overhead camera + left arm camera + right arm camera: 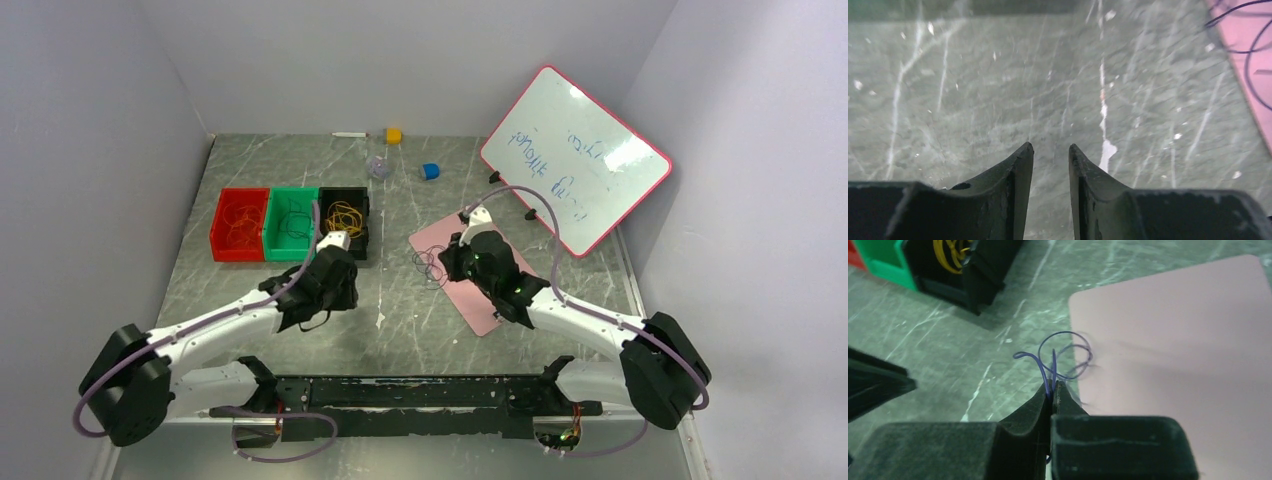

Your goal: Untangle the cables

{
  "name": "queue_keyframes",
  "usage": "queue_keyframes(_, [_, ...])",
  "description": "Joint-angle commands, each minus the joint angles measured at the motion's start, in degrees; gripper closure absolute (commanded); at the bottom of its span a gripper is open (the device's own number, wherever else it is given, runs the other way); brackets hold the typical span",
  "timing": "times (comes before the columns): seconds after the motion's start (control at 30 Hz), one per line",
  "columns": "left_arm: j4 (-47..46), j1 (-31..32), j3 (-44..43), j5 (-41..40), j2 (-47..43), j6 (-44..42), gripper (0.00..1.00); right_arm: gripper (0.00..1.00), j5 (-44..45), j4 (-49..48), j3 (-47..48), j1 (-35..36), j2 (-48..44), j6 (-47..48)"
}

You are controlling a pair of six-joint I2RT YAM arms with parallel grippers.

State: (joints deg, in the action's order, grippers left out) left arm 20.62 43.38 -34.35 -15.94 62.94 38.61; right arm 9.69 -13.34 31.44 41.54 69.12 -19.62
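A thin dark blue cable [1053, 365] curls in small loops at the left edge of the pink mat [1173, 340]. My right gripper [1053, 385] is shut on it, with two strands rising from between the fingertips. From above, the cable [432, 265] lies just left of the right gripper [447, 262]. My left gripper [1050, 147] is open and empty, low over bare marbled table; from above it [325, 300] sits below the bins. Part of the dark cable [1247, 65] shows on the mat at the top right of the left wrist view.
A red bin [222, 232] holds orange-red cables, a green bin [271, 235] dark ones and a black bin [360, 235] yellow ones. A whiteboard [575, 160] leans at the back right. A yellow cube [394, 135] and a blue object [430, 171] lie at the back.
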Motion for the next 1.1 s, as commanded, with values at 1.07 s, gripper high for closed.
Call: queue_keyframes(1.07, [-37.56, -0.29, 2.89, 17.64, 6.59, -8.42, 0.43, 1.00, -12.10, 8.79, 5.78, -0.07, 0.33, 4.83])
